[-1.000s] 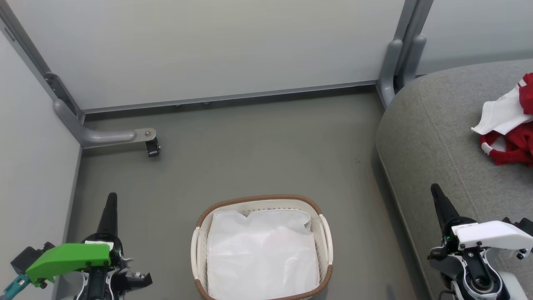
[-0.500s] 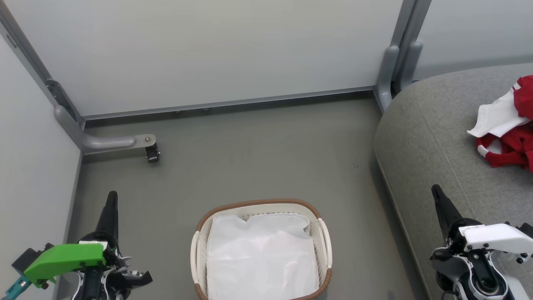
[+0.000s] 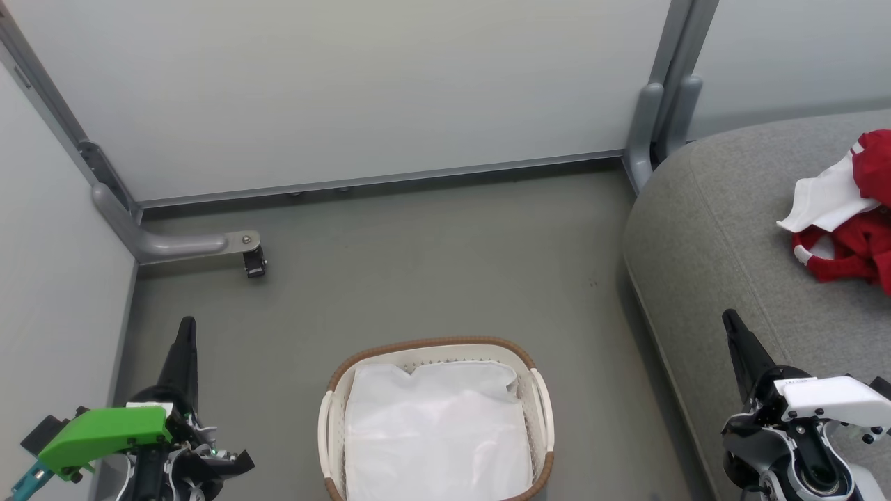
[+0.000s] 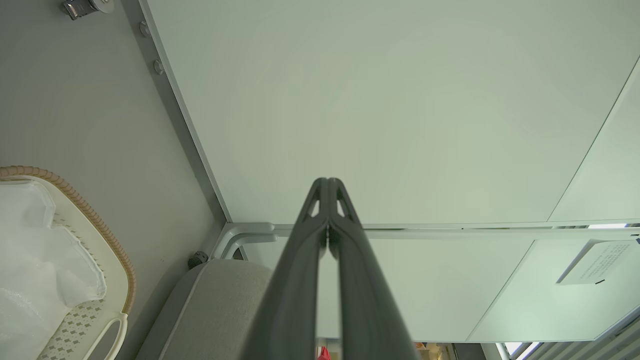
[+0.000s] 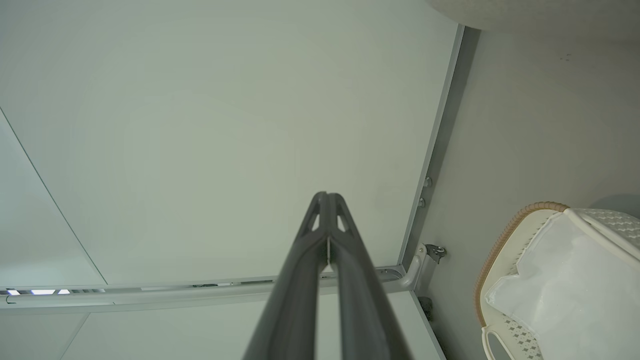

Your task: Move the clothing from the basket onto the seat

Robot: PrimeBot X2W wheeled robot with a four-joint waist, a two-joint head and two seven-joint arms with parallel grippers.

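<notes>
Lying on the grey upholstered seat (image 3: 724,236), the red and white clothing (image 3: 849,240) is sitting apart from the oval white brown-rimmed plastic basket (image 3: 431,342); the left gripper (image 3: 186,324) and right gripper (image 3: 729,317) are hanging closed, empty.

Red-and-white clothing (image 3: 846,219) lies crumpled on the grey seat (image 3: 724,236), well apart from the white, brown-rimmed basket (image 3: 333,424).

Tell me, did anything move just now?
The camera tipped a little: the whole picture slid down slightly. Nothing was grabbed or dropped. The red and white clothing stays on the grey fabric couch seat, the white perforated plastic basket on the floor, the left gripper and right gripper shut, empty.
</notes>
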